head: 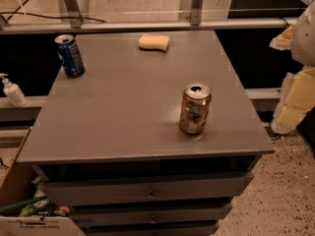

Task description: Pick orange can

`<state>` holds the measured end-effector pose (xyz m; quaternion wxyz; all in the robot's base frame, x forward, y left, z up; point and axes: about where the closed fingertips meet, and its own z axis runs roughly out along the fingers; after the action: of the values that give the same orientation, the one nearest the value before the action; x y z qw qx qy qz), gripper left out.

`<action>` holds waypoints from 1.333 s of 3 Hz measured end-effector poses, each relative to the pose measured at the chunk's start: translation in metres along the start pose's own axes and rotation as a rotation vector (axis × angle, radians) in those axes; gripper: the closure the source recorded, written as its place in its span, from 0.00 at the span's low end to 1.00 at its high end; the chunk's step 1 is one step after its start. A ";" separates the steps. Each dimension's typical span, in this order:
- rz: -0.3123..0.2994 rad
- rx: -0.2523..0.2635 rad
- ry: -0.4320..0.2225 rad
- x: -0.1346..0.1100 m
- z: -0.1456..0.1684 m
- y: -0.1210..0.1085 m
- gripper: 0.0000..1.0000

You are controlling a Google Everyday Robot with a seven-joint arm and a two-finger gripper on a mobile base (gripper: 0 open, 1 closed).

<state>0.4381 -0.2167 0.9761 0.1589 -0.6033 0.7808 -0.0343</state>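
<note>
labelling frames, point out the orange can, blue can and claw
orange can (195, 109), camera view, label mid-body
blue can (70, 57), camera view, side wall
claw (294, 100), camera view, pale body, right of table

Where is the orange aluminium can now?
The orange aluminium can stands upright on the grey tabletop's front right; the gripper hangs at the camera view's right edge.

orange can (195, 108): copper-orange, pale patches | other can (69, 56): blue | sponge (153, 42): yellow | tabletop (123, 102): grey | claw (294, 102), right edge: cream-yellow

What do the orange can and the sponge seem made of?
The orange can: apparently aluminium, glossy, silver top catching light. The sponge: probably soft foam, matte pale yellow, rounded edges. The gripper is at the right edge, apart from both.
</note>
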 end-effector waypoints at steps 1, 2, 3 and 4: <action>0.000 0.000 0.000 0.000 0.000 0.000 0.00; 0.026 -0.014 -0.072 -0.001 0.012 -0.008 0.00; 0.084 -0.078 -0.197 0.002 0.044 -0.012 0.00; 0.133 -0.148 -0.371 0.004 0.072 -0.010 0.00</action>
<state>0.4672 -0.2130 0.9097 0.2570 -0.5566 0.7766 0.1451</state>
